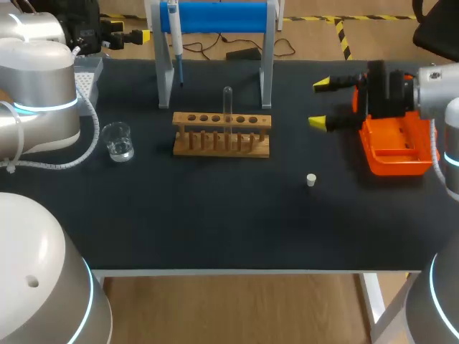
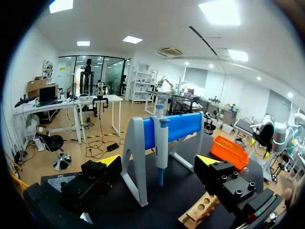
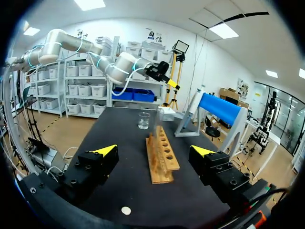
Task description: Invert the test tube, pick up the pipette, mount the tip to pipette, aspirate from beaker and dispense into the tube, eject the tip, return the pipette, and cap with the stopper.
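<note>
A clear test tube (image 1: 227,104) stands upside down in the wooden rack (image 1: 222,134), which also lies ahead of my right gripper (image 3: 162,155). The blue-and-white pipette (image 1: 174,36) hangs on the blue stand (image 1: 215,16); in the left wrist view the pipette (image 2: 162,140) is straight ahead of my open left gripper (image 2: 158,162). A glass beaker (image 1: 117,141) holding some liquid stands left of the rack. The small white stopper (image 1: 311,180) lies on the mat right of the rack. My right gripper (image 1: 319,103) hovers open to the right of the rack, holding nothing.
An orange bin (image 1: 398,147) sits under my right arm at the table's right side. A tip box (image 1: 87,72) stands at the back left, near my left arm. The stand's white legs (image 1: 164,79) rise just behind the rack.
</note>
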